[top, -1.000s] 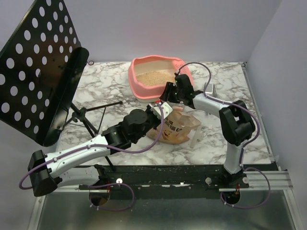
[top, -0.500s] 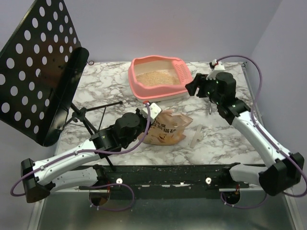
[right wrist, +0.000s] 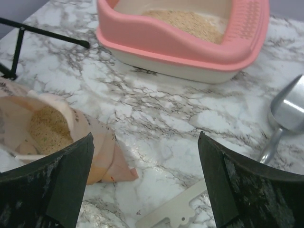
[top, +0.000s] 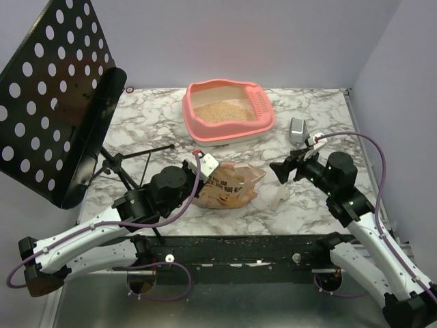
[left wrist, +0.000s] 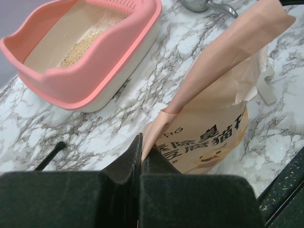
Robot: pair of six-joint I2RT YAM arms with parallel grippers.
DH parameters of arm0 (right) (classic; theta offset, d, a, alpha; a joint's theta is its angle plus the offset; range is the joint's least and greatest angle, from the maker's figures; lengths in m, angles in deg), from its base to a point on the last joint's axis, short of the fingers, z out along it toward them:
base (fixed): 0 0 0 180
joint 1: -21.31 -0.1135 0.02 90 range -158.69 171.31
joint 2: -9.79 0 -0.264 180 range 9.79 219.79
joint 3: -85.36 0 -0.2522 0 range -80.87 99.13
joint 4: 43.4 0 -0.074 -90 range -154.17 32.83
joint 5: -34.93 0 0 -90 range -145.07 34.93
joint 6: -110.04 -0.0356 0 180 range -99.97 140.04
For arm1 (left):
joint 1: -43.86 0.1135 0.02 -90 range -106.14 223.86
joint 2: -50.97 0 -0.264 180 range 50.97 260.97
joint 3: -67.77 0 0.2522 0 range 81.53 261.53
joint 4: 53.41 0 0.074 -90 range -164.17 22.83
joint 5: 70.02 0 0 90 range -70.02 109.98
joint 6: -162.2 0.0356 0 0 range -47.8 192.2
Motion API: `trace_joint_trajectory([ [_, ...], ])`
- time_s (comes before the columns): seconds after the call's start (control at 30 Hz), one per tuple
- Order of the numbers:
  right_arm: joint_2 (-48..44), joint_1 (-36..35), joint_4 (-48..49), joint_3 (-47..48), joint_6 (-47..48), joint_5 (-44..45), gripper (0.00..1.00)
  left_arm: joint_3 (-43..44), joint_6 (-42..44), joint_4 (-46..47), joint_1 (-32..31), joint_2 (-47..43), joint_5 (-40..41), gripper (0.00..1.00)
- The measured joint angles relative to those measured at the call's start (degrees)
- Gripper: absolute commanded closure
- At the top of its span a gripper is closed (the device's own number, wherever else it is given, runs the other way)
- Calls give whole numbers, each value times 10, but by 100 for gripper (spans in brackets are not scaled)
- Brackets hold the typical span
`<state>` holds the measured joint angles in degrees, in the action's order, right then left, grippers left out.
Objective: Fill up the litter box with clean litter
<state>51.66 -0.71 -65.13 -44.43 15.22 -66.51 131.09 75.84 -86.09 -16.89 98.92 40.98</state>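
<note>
Litter (top: 218, 111) lies as a tan layer in the pink box (top: 225, 132), which stands at the rear middle of the marble table (top: 150, 123). In front of the box, apart from it, a tan bag (top: 232, 188) with dark print lies on the table. The left gripper (top: 205, 164) sits at the bag's left end. The right gripper (top: 283, 169) hangs to the right of the bag, near a white strip (top: 278, 195) that lies on the marble. A silver scoop (top: 297, 130) rests just right of the box. A black perforated stand (top: 58, 96) leans at the far left.

From the left wrist, the 2 fingers (left wrist: 128, 164) are pressed together on a folded edge of the bag (left wrist: 213, 128), which rises up and to the right from the pinch. The box (left wrist: 109, 66) is beyond on the left, with litter (left wrist: 80, 47) on its floor and the slotted grille at its far end. The scoop's handle (left wrist: 223, 7) shows at the top edge.

From the right wrist, the gripper (right wrist: 145, 137) is spread wide, with nothing between its fingers (right wrist: 71, 180) and the marble and the white strip below. The bag's (right wrist: 109, 161) open mouth at lower left shows granules inside. The box (right wrist: 180, 52) fills the top, the scoop (right wrist: 287, 111) lies at right and the strip (right wrist: 180, 213) at the bottom.
</note>
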Motion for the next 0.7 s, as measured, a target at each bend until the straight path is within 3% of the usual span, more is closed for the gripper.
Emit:
trace_joint_trajectory([
  [0.23,-44,0,-38,3,113,-116,6,-45,10,1,0,-74,-4,100],
  [0.43,-11,0,-108,33,214,-238,7,-69,10,-1,0,-117,-5,100],
  [0.7,60,0,5,-10,214,-413,8,-70,10,0,0,-117,-12,100],
])
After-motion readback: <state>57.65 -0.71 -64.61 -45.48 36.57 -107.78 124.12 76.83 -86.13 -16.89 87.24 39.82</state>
